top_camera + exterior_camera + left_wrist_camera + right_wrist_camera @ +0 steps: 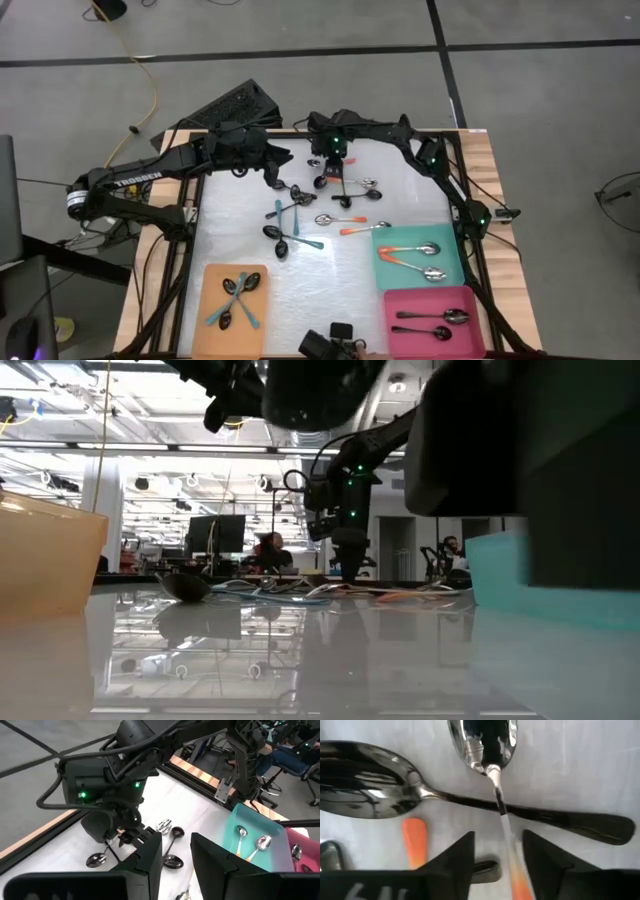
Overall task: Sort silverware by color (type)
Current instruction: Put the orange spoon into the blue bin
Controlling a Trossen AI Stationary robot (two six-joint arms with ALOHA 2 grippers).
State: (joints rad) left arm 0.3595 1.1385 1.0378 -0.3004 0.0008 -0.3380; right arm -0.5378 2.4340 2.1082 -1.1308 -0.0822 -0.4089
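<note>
Loose spoons point(300, 215) lie scattered mid-table, with teal, orange or dark metal handles. My right gripper point(497, 855) points straight down at the far cluster point(345, 188). Its open fingers stand on either side of the handle of an orange-handled spoon point(506, 827) without touching it. That spoon lies across a dark metal spoon point(470, 800), and another orange handle end point(415, 840) lies beside them. My left gripper point(176, 852) hovers open above the table's far left point(283, 160), nothing between its fingers.
Three trays stand near the front. An orange tray point(212, 335) holds teal-handled spoons, a teal tray point(452, 252) holds orange-handled ones, and a pink tray point(400, 298) holds dark metal ones. A black object point(335, 342) sits at the near edge. People sit in the room beyond.
</note>
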